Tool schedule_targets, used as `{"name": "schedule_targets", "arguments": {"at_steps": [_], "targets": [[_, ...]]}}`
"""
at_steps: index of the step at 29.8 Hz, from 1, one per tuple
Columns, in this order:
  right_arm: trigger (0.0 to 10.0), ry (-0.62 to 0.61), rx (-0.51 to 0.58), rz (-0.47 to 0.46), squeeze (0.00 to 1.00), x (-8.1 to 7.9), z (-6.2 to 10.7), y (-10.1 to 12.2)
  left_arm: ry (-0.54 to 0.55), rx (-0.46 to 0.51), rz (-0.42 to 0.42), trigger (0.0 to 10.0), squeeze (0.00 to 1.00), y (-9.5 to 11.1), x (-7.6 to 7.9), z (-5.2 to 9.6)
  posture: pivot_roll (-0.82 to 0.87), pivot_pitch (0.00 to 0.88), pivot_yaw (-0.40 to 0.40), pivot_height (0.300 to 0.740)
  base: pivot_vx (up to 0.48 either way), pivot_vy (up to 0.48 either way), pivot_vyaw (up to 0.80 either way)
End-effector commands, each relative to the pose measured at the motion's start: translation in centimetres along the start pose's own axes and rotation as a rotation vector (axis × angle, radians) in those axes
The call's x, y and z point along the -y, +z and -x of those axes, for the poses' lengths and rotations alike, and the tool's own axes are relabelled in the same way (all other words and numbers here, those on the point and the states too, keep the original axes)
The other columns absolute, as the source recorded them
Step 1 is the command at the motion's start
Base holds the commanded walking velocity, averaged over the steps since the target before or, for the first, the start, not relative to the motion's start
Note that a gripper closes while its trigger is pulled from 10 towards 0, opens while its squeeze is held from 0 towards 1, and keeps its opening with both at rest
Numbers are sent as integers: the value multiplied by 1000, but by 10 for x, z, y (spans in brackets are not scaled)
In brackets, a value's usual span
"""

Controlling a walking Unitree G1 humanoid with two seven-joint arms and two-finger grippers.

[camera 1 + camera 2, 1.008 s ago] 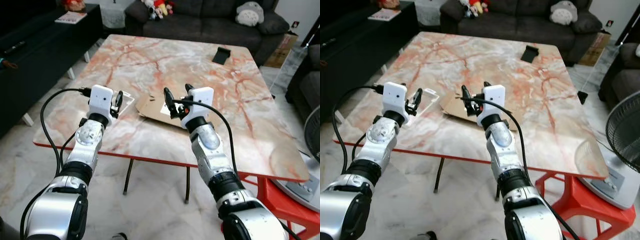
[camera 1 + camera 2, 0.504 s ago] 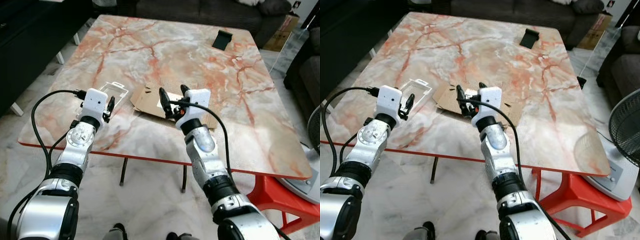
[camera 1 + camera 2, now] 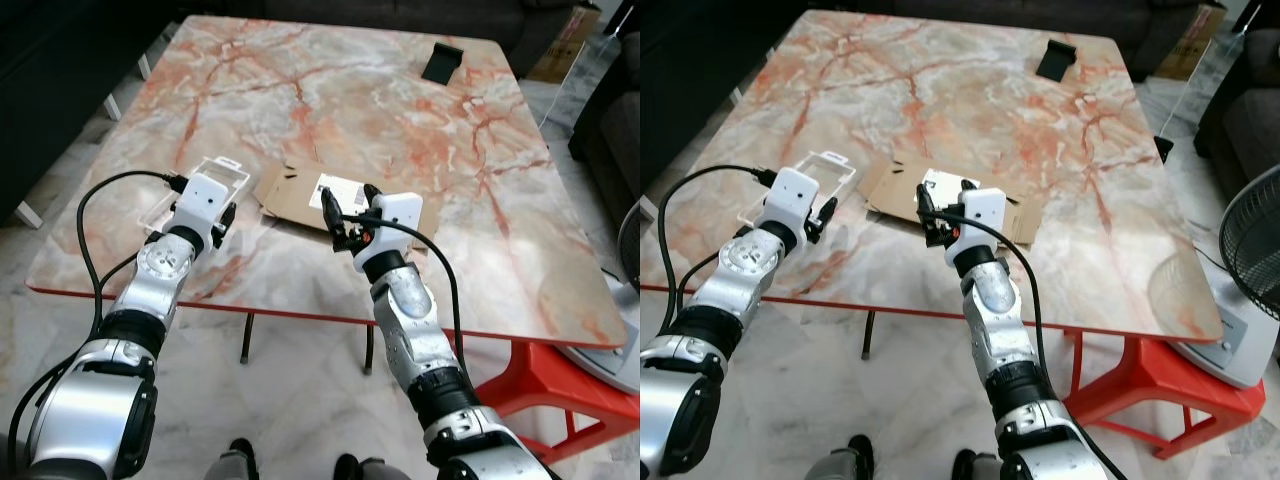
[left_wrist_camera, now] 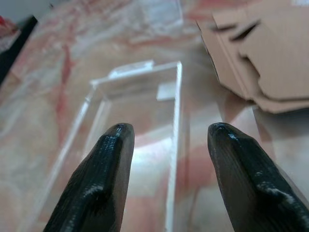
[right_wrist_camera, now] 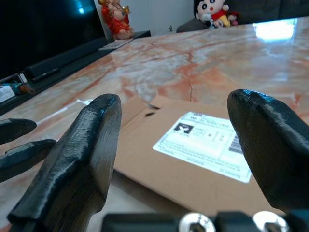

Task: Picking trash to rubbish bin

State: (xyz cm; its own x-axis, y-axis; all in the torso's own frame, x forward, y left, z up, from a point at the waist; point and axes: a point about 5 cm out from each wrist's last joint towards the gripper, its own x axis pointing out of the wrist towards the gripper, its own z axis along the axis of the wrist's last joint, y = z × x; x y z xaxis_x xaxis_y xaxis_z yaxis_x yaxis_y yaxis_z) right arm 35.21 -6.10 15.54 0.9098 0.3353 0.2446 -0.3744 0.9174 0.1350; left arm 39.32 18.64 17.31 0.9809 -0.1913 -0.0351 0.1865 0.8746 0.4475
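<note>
A clear plastic tray (image 3: 207, 178) lies on the marble table (image 3: 400, 110) near its front left. Beside it lies a flattened brown cardboard box (image 3: 292, 190) with a white label (image 5: 207, 139). My left gripper (image 3: 221, 216) hovers open just above the tray's near end; in the left wrist view the clear tray (image 4: 140, 111) lies between and beyond its fingers (image 4: 104, 179). My right gripper (image 3: 349, 214) stands open over the cardboard's near edge, and the cardboard (image 5: 159, 159) lies between its fingers (image 5: 82, 159). Neither gripper holds anything.
A small black object (image 3: 441, 62) rests at the table's far right. A red stool (image 3: 560, 385) and a fan (image 3: 1252, 260) stand at the right, beside the table. A dark low cabinet (image 5: 53, 60) runs along the left. A person's feet show on the marble floor below.
The camera has come closer and tilted down over the table. Both grippers have sunk toward the tabletop, the left onto the tray's end, the right to above the cardboard's edge. Both stay open.
</note>
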Motion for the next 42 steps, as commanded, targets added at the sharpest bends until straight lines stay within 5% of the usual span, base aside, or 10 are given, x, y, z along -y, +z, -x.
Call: {"name": "schedule_targets", "arguments": {"at_steps": [1, 7, 8, 9, 22, 33, 42], "targets": [[10000, 0, -4, -6, 0, -3, 2, 0, -19, -70, -39, 10000, 0, -7, 1, 0, -5, 236, -54, 740, 0, 0, 0], [10000, -9, -16, -3, 0, 0, 3, -1, 25, -145, 55, 10000, 0, -14, -2, -1, -8, 252, -60, 740, 0, 0, 0], [10000, -10, -18, -2, 0, 1, 4, -1, 28, -154, 66, 6784, 0, -15, -2, -1, -8, 252, -60, 740, 0, 0, 0], [10000, -10, -18, -1, 0, 1, 4, -1, 33, -158, 81, 0, 0, -16, -2, -1, -9, 253, -60, 740, 0, 0, 0], [10000, -28, -20, 3, 0, 6, 4, 1, 38, -161, 152, 0, 0, -10, 3, -5, -16, 244, -64, 740, 0, 0, 0], [10000, -30, -34, 3, 0, 8, 6, -3, 165, -201, 186, 0, 0, -27, -16, 6, -6, 223, -78, 740, 0, 0, 0], [10000, -27, -7, 2, 0, 10, -2, 5, 284, -156, -28, 0, 0, -23, -17, 9, -6, 166, -80, 740, 0, 0, 0]]}}
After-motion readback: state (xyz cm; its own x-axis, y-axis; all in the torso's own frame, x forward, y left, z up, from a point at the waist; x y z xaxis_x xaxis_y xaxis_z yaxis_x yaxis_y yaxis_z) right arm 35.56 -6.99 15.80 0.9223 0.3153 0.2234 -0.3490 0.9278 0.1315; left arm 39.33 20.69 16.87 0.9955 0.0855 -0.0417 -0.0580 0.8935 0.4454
